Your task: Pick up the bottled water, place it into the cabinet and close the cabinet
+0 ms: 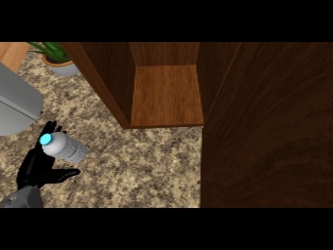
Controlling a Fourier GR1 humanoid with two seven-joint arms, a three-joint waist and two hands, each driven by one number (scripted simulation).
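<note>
The bottled water [68, 149] is a clear ribbed bottle with a light blue cap, lying tilted on the speckled counter with its cap toward the upper left. My left hand [37, 166] is right against it at the lower left: the fingers [51, 129] reach straight up past the cap and the thumb sticks out below the bottle, not curled round it. The dark wooden cabinet [165, 93] stands open at the top centre, showing a bare lighter shelf. Its door [277, 122] is swung wide and fills the right side. My right hand does not show.
A large grey rounded object [7, 97] sits at the left edge above my hand. A potted green plant [59, 62] stands at the upper left, beside the cabinet's left wall. Speckled counter [140, 166] stretches between the bottle and the open door.
</note>
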